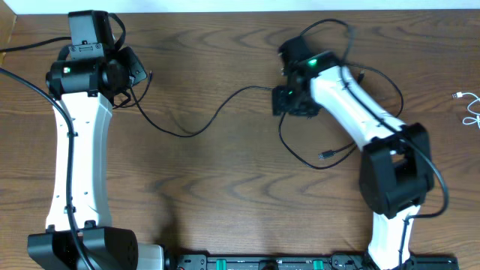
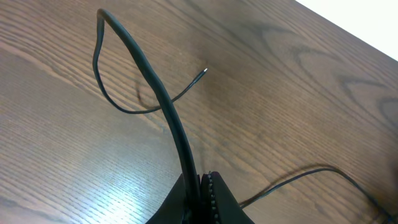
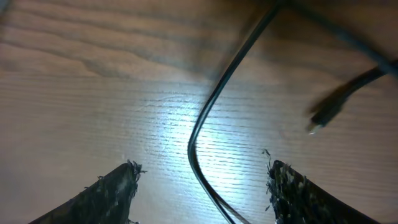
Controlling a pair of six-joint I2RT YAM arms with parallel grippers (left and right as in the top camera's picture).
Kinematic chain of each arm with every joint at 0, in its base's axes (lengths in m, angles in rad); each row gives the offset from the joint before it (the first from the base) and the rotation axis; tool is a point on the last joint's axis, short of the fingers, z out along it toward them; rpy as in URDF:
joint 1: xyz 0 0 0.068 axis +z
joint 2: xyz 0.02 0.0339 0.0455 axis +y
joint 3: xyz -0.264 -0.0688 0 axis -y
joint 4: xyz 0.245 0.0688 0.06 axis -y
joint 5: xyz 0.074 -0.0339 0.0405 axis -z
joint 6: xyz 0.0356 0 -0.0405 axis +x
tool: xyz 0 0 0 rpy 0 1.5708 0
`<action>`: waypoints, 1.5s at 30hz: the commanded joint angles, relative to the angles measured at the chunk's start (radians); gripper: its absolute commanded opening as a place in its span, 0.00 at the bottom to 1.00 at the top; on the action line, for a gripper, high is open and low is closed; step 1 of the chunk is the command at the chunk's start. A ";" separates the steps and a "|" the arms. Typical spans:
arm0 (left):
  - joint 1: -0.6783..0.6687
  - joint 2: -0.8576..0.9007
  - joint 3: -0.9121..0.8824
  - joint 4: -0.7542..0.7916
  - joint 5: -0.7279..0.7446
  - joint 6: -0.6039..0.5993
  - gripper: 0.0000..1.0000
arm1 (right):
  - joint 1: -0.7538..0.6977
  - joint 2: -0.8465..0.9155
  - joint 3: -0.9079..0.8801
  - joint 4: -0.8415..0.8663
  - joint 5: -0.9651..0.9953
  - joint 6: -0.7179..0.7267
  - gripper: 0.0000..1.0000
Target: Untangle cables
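The long black cable runs across the table from my left gripper at the far left to my right gripper, then loops down to a plug end. In the left wrist view my left gripper is shut on the black cable, which arches up and curls back to a free tip. In the right wrist view my right gripper is open just above the table, with the black cable lying between its fingers. The white cable lies apart at the far right edge.
The thicker black arm wires arch over the right arm near the back edge. A black plug end lies just right of the right gripper's fingers. The table's far edge runs along the top.
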 commanded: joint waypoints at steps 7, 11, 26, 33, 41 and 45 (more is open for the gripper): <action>0.000 0.002 0.005 -0.006 0.002 0.009 0.08 | 0.054 0.089 -0.003 0.024 0.159 0.185 0.64; 0.000 0.002 0.005 -0.006 0.002 0.009 0.08 | 0.063 0.118 -0.003 0.031 0.157 0.200 0.59; 0.000 0.002 0.005 -0.013 0.002 0.009 0.08 | 0.082 0.137 -0.012 0.093 0.183 0.237 0.33; 0.000 0.002 0.005 -0.013 0.002 0.009 0.08 | 0.081 0.137 -0.067 0.135 0.182 0.237 0.32; 0.000 0.002 0.005 -0.013 0.002 0.009 0.08 | 0.082 0.137 -0.077 0.146 0.182 0.244 0.01; 0.000 0.002 0.005 -0.013 0.002 0.009 0.08 | 0.071 0.119 -0.053 0.141 0.143 0.174 0.01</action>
